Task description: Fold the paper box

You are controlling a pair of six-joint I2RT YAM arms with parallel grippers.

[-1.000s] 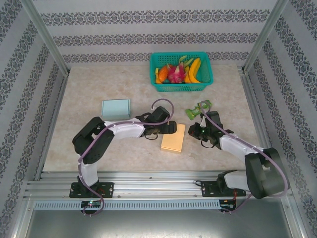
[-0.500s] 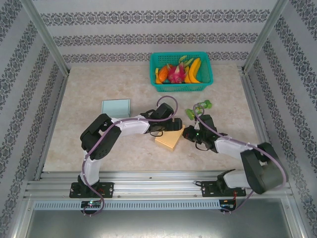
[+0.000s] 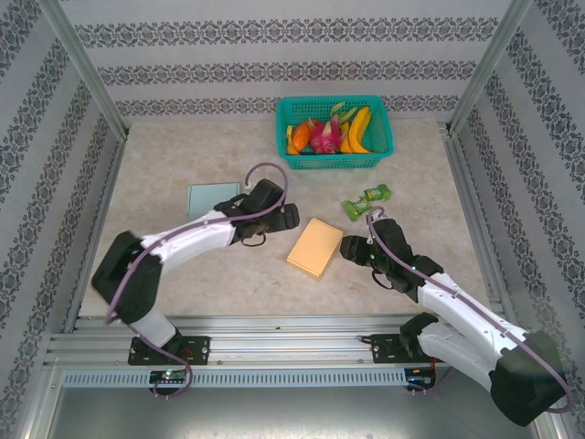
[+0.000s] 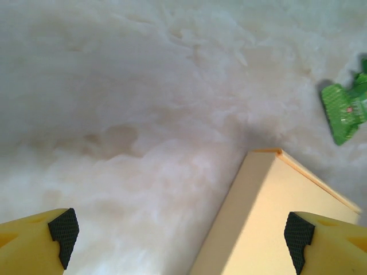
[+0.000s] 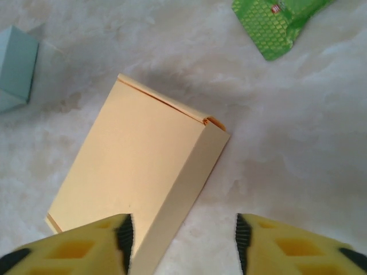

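Pale marbled counter (image 3: 183, 265), patterned walls (image 3: 274, 73). One tan paper box (image 3: 315, 248) lies at centre. My left jaws gape at its ten o'clock, my right jaws stand parted at three. One blue box (image 3: 213, 196), one green packet (image 3: 366, 201), one fruit basket (image 3: 334, 162); the packet's print is unreadable.

You've got the paper box (image 5: 135, 172) lying flat. Green packet (image 5: 275, 23) sits up-right of it, blue box (image 5: 14, 66) upper left. Right gripper (image 5: 182, 239) is at the paper box's right side w/ jaws apart.

Left gripper (image 4: 180, 236), right gripper (image 5: 183, 235) seemingly open.
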